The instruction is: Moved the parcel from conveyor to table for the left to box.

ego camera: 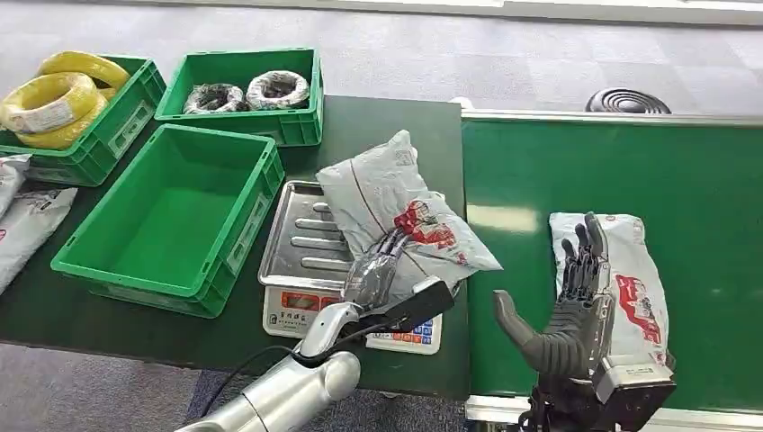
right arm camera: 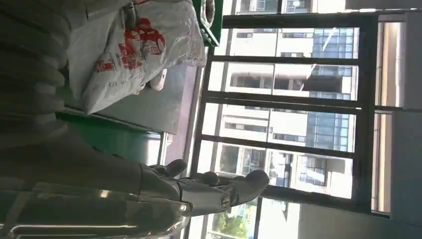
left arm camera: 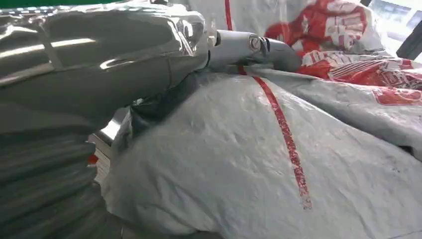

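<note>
A grey parcel with red print (ego camera: 396, 202) lies across the steel tray of a scale (ego camera: 301, 236) on the dark table (ego camera: 396, 121). My left hand (ego camera: 376, 268) reaches onto its near edge, fingers (left arm camera: 249, 46) closed on the wrapper (left arm camera: 278, 169); the thumb is hidden. A second, similar parcel (ego camera: 630, 279) lies on the green conveyor (ego camera: 630, 171). My right hand (ego camera: 565, 310) hovers over its near end, fingers spread and upright, holding nothing. In the right wrist view the spread fingers (right arm camera: 219, 191) stand against windows, with the scale's parcel (right arm camera: 134, 50) beyond.
An empty green crate (ego camera: 261, 193) stands left of the scale. Behind it are a crate of yellow coils (ego camera: 63, 103) and a crate of black coils (ego camera: 247, 90). More grey parcels (ego camera: 22, 220) lie at the table's left edge.
</note>
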